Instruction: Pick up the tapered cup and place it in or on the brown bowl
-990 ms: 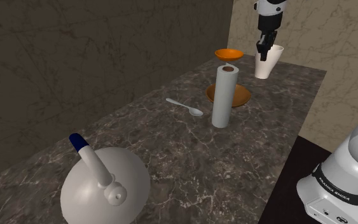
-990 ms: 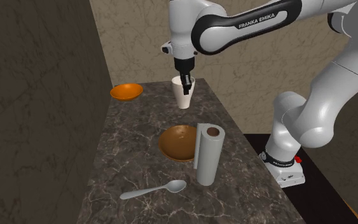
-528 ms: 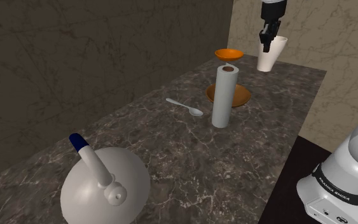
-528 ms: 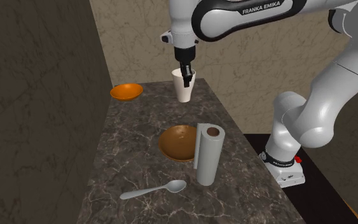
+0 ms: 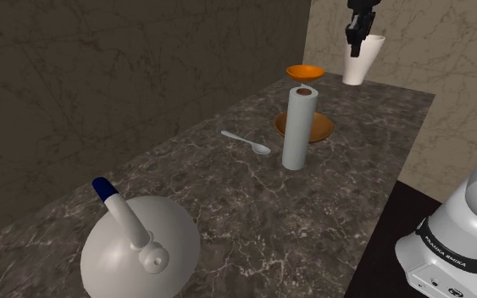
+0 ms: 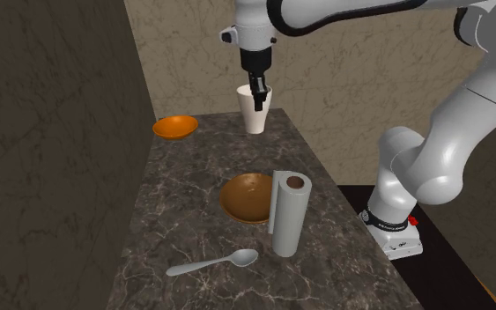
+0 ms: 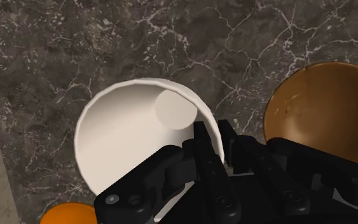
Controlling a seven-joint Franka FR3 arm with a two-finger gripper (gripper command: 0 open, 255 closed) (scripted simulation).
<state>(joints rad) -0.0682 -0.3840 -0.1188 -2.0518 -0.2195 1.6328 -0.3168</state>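
A white tapered cup (image 5: 363, 66) (image 6: 255, 116) hangs upright above the far end of the dark marble counter (image 5: 228, 186). My black gripper (image 5: 354, 38) (image 6: 257, 95) is shut on its rim, one finger inside and one outside the wall. In the wrist view the cup's open mouth (image 7: 130, 130) faces me, with the gripper (image 7: 214, 137) clamped on its edge. The brown bowl (image 5: 314, 129) (image 6: 244, 197) (image 7: 323, 108) rests on the counter behind a standing roll, nearer the stand than the cup.
An upright paper roll (image 5: 298, 127) (image 6: 288, 214) stands beside the brown bowl. A smaller orange bowl (image 5: 304, 74) (image 6: 175, 128) sits by the dark wall. A spoon (image 5: 246, 141) (image 6: 212, 262) lies mid-counter. A white round vessel with a blue-tipped handle (image 5: 139, 245) sits near the front.
The gripper has risen with the cup in its grip, lifting it off the counter. The bowls, roll and spoon have stayed put.
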